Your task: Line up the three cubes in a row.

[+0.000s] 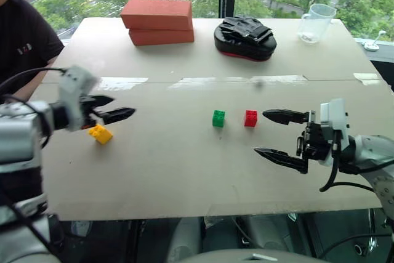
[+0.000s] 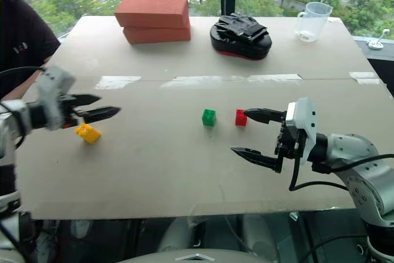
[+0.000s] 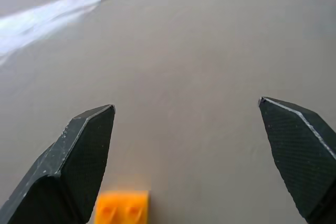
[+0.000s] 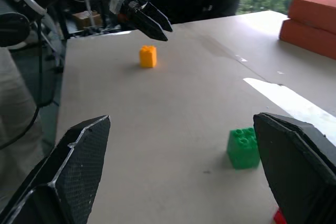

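Note:
The three cubes lie apart on the beige table [image 1: 184,170]. The yellow cube [image 1: 100,133] sits at the left, tilted. The green cube [image 1: 218,118] and the red cube [image 1: 250,118] stand side by side near the middle with a small gap between them. My left gripper [image 1: 123,106] hovers open just above and behind the yellow cube [image 3: 122,207], holding nothing. My right gripper [image 1: 280,135] is open and empty, pointing left, with its far fingertip just right of the red cube. In the right wrist view the green cube [image 4: 243,147] lies between its spread fingers.
Two orange-red bricks [image 1: 157,21] are stacked at the back left. A black padded object [image 1: 245,37] and a clear jug [image 1: 316,23] stand at the back. A person in black [image 1: 24,35] sits at the table's far left. Tape [image 1: 246,80] runs across the table's seam.

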